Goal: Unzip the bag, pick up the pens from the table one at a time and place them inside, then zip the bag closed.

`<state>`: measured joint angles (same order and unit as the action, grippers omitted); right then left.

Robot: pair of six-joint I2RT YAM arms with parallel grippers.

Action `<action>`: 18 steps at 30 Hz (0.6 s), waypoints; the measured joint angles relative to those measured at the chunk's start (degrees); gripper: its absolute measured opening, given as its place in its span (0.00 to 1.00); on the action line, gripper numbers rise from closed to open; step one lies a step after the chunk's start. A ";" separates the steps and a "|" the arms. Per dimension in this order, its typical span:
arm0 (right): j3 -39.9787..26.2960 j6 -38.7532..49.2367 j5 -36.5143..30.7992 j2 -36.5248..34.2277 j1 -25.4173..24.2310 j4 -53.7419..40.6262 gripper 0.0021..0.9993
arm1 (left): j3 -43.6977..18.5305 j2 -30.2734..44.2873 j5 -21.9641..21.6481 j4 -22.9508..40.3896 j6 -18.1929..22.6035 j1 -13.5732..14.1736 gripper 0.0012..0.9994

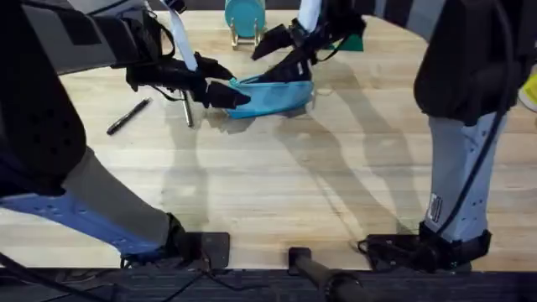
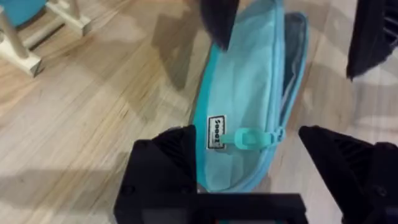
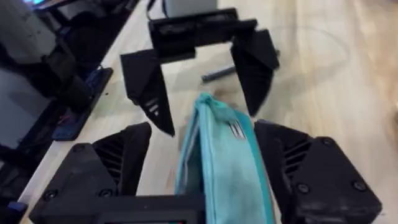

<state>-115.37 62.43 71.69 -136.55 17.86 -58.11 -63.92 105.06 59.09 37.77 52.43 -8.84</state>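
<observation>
The light-blue bag (image 1: 273, 96) lies at the far middle of the table (image 1: 277, 184). My left gripper (image 1: 228, 93) is open at the bag's left end; in the left wrist view its fingers (image 2: 165, 165) straddle the teal zipper pull (image 2: 249, 137). The zipper seam (image 2: 292, 68) gapes along the bag (image 2: 245, 93). My right gripper (image 1: 289, 67) is open over the bag's far right end, and the bag (image 3: 221, 162) stands between its fingers (image 3: 106, 168). A black pen (image 1: 128, 116) and a silver-grey pen (image 1: 188, 113) lie left of the bag.
A round teal disc on a wooden stand (image 1: 245, 18) stands just behind the bag. A dark green item (image 1: 352, 42) lies at the back right. The near half of the tabletop is bare wood between the two arm bases.
</observation>
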 joint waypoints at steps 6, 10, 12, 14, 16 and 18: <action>-1.65 -4.55 -2.47 3.06 -3.24 -0.15 1.00 | -0.63 0.00 -3.17 0.17 -8.56 -0.02 1.00; -4.92 -8.72 -4.26 3.34 -4.78 -0.72 1.00 | -1.79 -0.55 -5.57 1.25 -11.07 -0.02 1.00; -6.71 -10.33 -5.96 3.34 -5.41 -2.32 1.00 | -1.92 -2.05 -6.68 1.67 -11.68 -0.02 1.00; -8.78 -11.45 -7.73 3.32 -5.90 -4.40 1.00 | -1.92 -4.46 -7.79 2.53 -12.17 -0.02 1.00; -11.05 -11.98 -9.35 3.32 -6.13 -6.78 1.00 | -1.96 -7.46 -8.65 4.10 -12.36 -0.02 1.00; -13.56 -12.59 -10.98 3.33 -6.13 -9.53 1.00 | -2.18 -10.69 -9.64 6.15 -12.42 -0.02 1.00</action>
<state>-128.93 49.84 60.71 -133.22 11.73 -67.64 -66.10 94.36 49.45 43.92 40.01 -8.86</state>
